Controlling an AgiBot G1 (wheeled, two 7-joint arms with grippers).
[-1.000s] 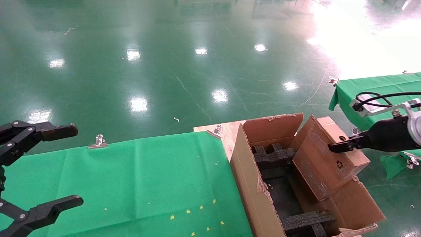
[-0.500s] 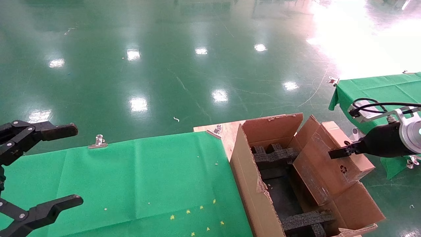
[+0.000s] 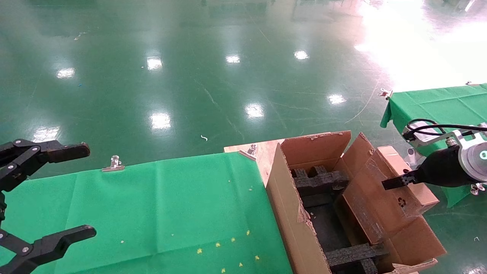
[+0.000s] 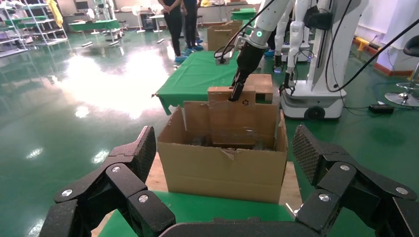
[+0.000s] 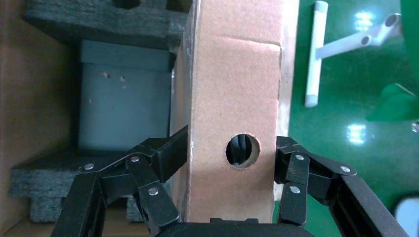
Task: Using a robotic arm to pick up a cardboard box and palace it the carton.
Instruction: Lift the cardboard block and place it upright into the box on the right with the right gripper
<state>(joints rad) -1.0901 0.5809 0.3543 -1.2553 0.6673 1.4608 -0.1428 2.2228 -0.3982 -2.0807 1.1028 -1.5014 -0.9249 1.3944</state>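
Note:
The cardboard box (image 3: pixel 384 198), flat, brown and taped, with a round hole (image 5: pixel 243 150) and a recycling mark, hangs tilted over the right side of the carton (image 3: pixel 289 205), its lower end down inside. My right gripper (image 3: pixel 392 183) on the white robotic arm (image 3: pixel 473 154) is shut on the box's upper end, one finger (image 5: pixel 170 150) on each face. Black foam blocks (image 3: pixel 319 182) lie inside the carton. My left gripper (image 3: pixel 87 189) is open and empty at the far left, over the green table. The left wrist view shows the carton (image 4: pixel 222 170) and the held box (image 4: pixel 232 116) ahead.
A green cloth table (image 3: pixel 152 205) with a metal clip (image 3: pixel 113 163) lies left of the carton. The carton stands on a wooden board (image 3: pixel 262 152). A second green table (image 3: pixel 433 99) stands at the right. The floor around is glossy green.
My right gripper has moved down and slightly right with the cardboard box, sinking it deeper along the carton's right side. The left arm has not moved.

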